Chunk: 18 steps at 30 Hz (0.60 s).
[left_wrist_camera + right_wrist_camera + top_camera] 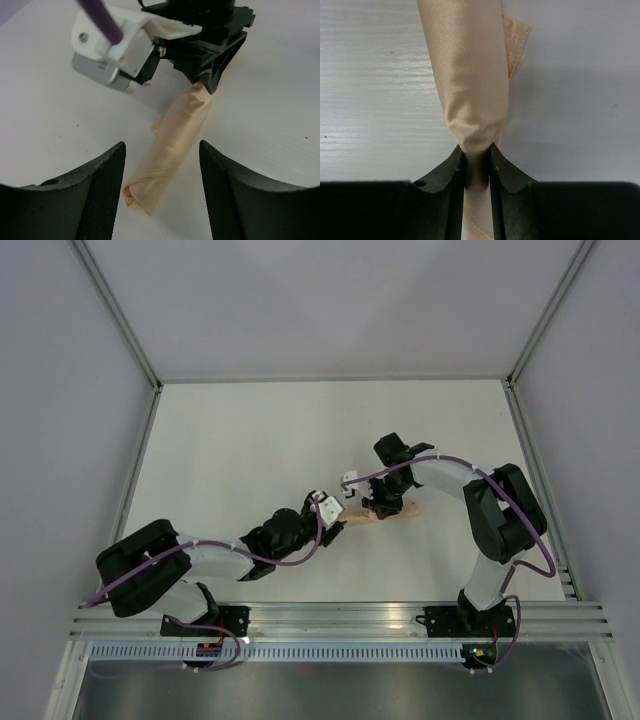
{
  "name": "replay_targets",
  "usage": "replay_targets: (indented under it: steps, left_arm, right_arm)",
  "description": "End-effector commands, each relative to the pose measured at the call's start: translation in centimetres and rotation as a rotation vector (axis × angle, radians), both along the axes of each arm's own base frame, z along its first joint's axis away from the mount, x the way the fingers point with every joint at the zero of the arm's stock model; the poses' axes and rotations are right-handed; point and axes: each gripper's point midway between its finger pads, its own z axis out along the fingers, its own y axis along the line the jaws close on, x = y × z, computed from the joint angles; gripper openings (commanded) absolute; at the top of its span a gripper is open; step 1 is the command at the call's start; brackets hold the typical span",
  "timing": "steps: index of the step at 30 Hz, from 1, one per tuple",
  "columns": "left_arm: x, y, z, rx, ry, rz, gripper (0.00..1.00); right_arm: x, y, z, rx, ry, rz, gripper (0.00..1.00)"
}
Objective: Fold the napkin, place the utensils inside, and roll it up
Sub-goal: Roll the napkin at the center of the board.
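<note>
In the top view, the napkin [398, 510] lies a little right of the middle of the frame as a narrow tan roll on the white desk [250, 440]. The left gripper [338, 526] comes to its left end from the lower left. The right gripper [374, 504] stands over the middle part of the roll. From this height I cannot tell how either gripper stands.

In the left wrist view, the roll runs from the bottom centre up to the upper right. The left gripper [161, 150] is spread, with one dark finger on each side of the near end of the napkin [175, 142], and neither finger seems to touch the cloth. At the top of the frame the right gripper [209, 82] comes down on the far part of the roll.

In the right wrist view, the right gripper [476, 160] is pressed together and pinches the napkin [470, 70], so the cloth narrows to a waist between the fingers. At the upper right, a folded hem edge shows beside the roll.

I judge that the folding and the rolling are done or nearly done. No utensils are visible, so I cannot tell whether they are inside. What seems to be left is to tidy the roll and let it go.
</note>
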Motion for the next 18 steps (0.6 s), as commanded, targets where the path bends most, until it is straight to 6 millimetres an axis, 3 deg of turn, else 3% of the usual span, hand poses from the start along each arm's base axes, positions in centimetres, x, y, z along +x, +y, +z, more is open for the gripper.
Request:
replay_targets:
  steps: [1,8,18]
  left_arm:
    - [0.3,-3.1,1.9,0.028,-0.106,-0.113,0.66]
    - [0.3,-6.5,0.2,0.099,-0.101,-0.226,0.66]
    - [0.8,-8.5,-3.2,0.18,-0.056,-0.278,0.67]
  right_arm:
    - [-3.0,-1.8,-2.8,-0.081,0.142,0.019,0.13]
    - [-2.9,-1.7,-2.8,-0.079,0.224,0.017,0.13]
    - [-2.9,-1.7,-2.7,-0.082,0.311,0.008,0.14]
